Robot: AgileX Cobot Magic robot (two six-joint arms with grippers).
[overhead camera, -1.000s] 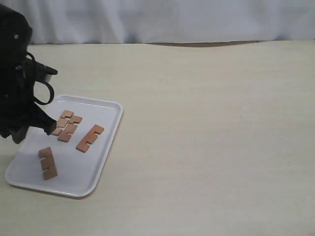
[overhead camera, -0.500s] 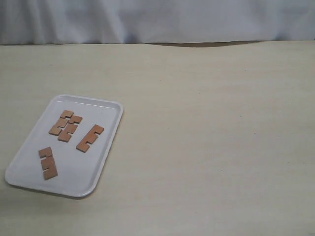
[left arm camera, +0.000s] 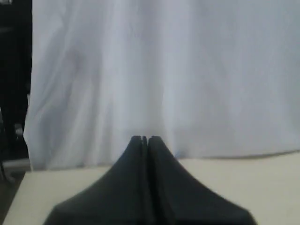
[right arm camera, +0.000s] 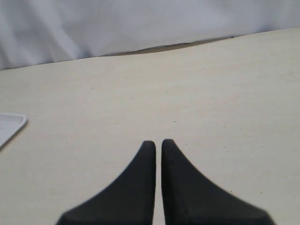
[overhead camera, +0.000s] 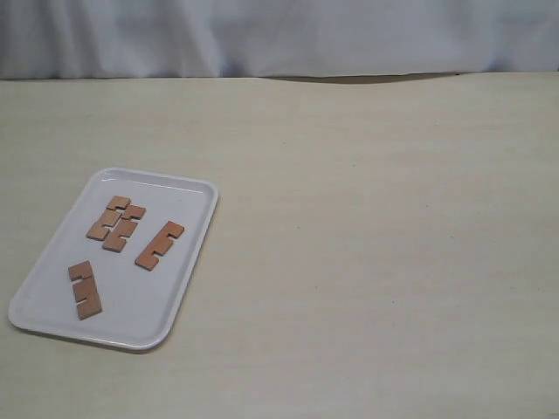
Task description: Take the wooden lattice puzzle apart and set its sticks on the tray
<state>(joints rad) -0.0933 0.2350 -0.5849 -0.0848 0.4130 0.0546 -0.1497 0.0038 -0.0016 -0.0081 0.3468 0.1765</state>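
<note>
The white tray (overhead camera: 175,288) lies at the left of the table in the exterior view. Reddish-brown notched sticks rest flat on it. Two lie side by side, touching, at its far end (overhead camera: 116,223). A third stick (overhead camera: 160,245) is near the middle and another stick (overhead camera: 85,290) is at the near left. No assembled lattice puzzle shows. Neither arm appears in the exterior view. My left gripper (left arm camera: 146,138) is shut and empty, facing the white curtain. My right gripper (right arm camera: 158,143) is shut with nothing in it, well above bare table, with a corner of the tray (right arm camera: 11,124) off to its side.
A white curtain (overhead camera: 279,35) hangs along the back edge of the light wooden table (overhead camera: 376,244). Nothing else stands on the table to the right of the tray.
The left arm, which was over the tray's left side by the two touching sticks, has pulled out of the exterior view. The sticks have stayed in place.
</note>
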